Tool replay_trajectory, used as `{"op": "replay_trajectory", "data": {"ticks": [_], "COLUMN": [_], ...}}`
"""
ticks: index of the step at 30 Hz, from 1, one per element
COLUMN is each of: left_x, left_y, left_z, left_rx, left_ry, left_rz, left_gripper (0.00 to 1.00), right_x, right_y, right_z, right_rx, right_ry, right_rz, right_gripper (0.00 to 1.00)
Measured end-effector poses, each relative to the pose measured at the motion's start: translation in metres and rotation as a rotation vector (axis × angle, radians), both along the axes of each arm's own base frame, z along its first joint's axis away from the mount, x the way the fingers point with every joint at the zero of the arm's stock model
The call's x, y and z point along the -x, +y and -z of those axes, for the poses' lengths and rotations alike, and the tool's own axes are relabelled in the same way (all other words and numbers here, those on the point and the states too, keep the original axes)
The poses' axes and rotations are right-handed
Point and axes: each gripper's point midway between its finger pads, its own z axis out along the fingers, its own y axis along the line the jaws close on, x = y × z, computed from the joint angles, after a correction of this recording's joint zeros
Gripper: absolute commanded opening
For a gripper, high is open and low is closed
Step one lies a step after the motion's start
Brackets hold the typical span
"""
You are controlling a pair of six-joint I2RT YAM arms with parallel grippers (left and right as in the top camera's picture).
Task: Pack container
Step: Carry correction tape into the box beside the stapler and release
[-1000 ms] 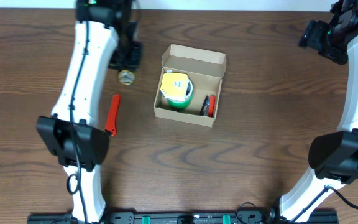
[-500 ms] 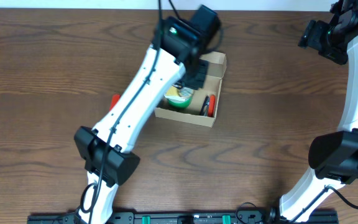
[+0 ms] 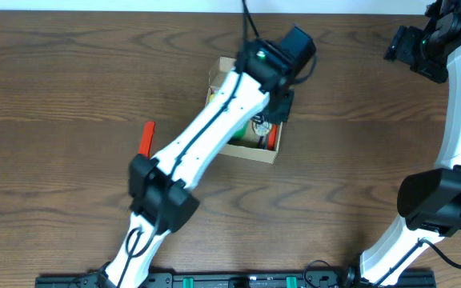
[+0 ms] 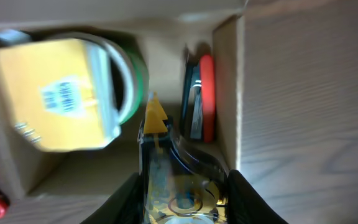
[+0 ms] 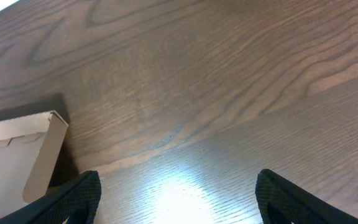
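Hovering over the small tan-brown cardboard container (image 3: 251, 153) at mid-tabletop, the left gripper (image 4: 182, 200) clamps a clear plastic tape dispenser (image 4: 166, 168), apparently to lower it into the free gap; the right gripper (image 5: 178, 199) is spread, empty and parked aside. Container: mouth up, flap lid open rearward, long axis roughly left-right, slightly skewed.

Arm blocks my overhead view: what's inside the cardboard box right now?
Yellow pad on a green tape roll; a red-and-black item against the wall of the cardboard box. The left pincer holds a clear, yellow-tipped item over the gap. The floor beneath them is hidden.
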Motion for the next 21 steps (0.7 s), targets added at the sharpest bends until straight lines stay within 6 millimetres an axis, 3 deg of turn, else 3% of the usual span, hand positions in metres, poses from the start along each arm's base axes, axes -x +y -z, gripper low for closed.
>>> {"op": "replay_trajectory", "data": {"ticks": [5, 17, 18, 20, 21], "left_x": [0.0, 0.0, 0.001, 0.001, 0.001], "left_y": [-0.005, -0.004, -0.004, -0.003, -0.004], "left_z": [0.046, 0.09, 0.096, 0.105, 0.107], "left_rx": [-0.068, -0.133, -0.142, -0.154, -0.155], "left_ry": [0.07, 0.139, 0.148, 0.162, 0.164], "left_rz": [0.027, 0.053, 0.056, 0.058, 0.059], "left_gripper": [0.06, 0.06, 0.1, 0.33, 0.37], "right_x": [0.0, 0.0, 0.0, 0.0, 0.0], "right_y": [0.0, 0.0, 0.0, 0.0, 0.0], "right_z": [0.0, 0.0, 0.0, 0.0, 0.0], "right_rx": [0.0, 0.0, 0.0, 0.0, 0.0], "right_ry": [0.0, 0.0, 0.0, 0.0, 0.0], "right_rz": [0.0, 0.0, 0.0, 0.0, 0.0], "right_gripper": [0.82, 0.82, 0.82, 0.82, 0.81]}}
